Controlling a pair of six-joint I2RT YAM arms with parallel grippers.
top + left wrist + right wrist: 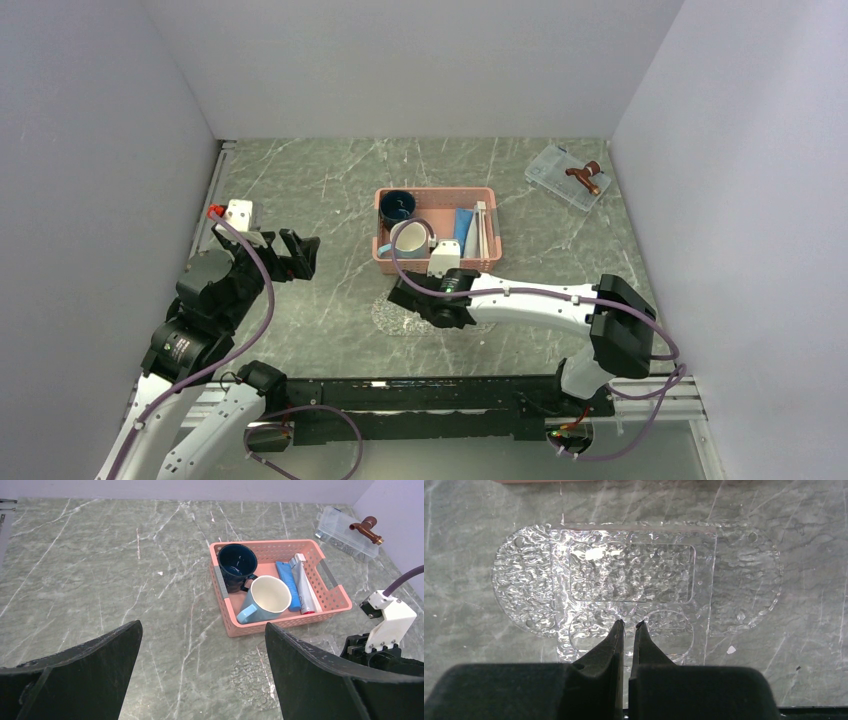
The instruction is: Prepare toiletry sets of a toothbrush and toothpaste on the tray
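R gripper (pixel 630 626) is low over the tray (pixel 744 580), fingers nearly together w/ a slim gap, holding a clear plastic piece. L gripper (pixel 202 627) is spread wide, empty. Toothpaste (pixel 288 584) & toothbrush (pixel 306 587) lie side by side in the pink basket (pixel 280 544).

White arms (pixel 530 300), purple cables (pixel 262 290) — black grippers (pixel 202 630) (pixel 630 625)

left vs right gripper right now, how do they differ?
The left gripper is wide open; the right gripper is almost shut. The left one hangs over the table, away from the tray; the right one is directly over the tray. Only the right one visibly holds anything.
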